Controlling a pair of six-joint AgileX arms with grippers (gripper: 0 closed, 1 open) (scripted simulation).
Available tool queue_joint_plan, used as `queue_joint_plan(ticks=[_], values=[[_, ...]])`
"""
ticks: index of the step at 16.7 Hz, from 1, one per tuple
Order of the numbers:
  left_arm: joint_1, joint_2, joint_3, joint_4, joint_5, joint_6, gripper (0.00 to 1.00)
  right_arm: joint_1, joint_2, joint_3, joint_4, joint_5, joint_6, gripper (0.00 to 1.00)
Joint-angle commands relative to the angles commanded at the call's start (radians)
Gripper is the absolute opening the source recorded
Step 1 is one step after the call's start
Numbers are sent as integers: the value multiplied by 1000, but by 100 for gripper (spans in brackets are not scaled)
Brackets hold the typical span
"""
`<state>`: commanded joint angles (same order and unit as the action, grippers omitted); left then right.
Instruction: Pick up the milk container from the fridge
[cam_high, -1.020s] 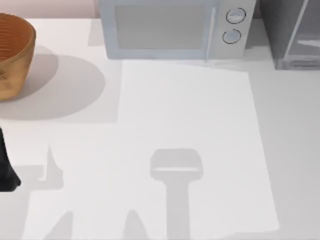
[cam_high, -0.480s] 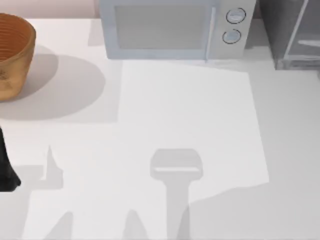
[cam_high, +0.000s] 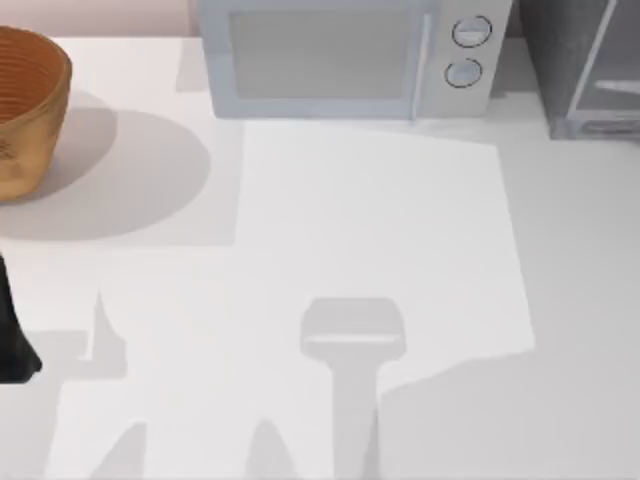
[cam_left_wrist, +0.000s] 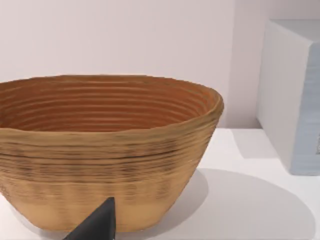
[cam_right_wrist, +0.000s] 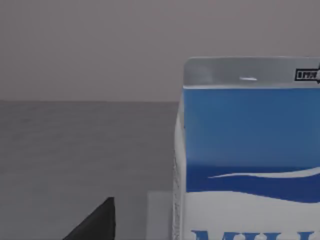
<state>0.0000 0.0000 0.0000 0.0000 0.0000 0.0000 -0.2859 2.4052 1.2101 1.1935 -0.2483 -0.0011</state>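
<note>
The right arm's shadow had crept further across the table; its gripper, grip unreadable, faced the milk container up close inside the fridge; left arm parked near the basket.

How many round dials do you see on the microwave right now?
2. Both sit on the microwave front panel at its right end in the top view: the upper dial and the lower dial just beneath it.

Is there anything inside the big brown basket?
No, the left wrist view looks into the basket and shows just its bare ribbed inside.
</note>
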Motion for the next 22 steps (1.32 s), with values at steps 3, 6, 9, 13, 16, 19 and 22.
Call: queue_joint_plan(ticks=[3, 6, 9, 13, 16, 19, 22], values=[[0, 0, 0, 0, 0, 0, 100, 15, 54, 133, -72, 15, 0, 100], [0, 0, 0, 0, 0, 0, 100, 23, 78, 190, -111, 24, -1, 100], [0, 0, 0, 0, 0, 0, 100, 23, 79, 190, -111, 24, -1, 100], [0, 0, 0, 0, 0, 0, 100, 23, 79, 190, -111, 24, -1, 70], [0, 0, 0, 0, 0, 0, 100, 23, 79, 190, -111, 24, -1, 47], [0, 0, 0, 0, 0, 0, 100, 23, 79, 190, -111, 24, -1, 25], [0, 0, 0, 0, 0, 0, 100, 23, 79, 190, -111, 24, -1, 2]])
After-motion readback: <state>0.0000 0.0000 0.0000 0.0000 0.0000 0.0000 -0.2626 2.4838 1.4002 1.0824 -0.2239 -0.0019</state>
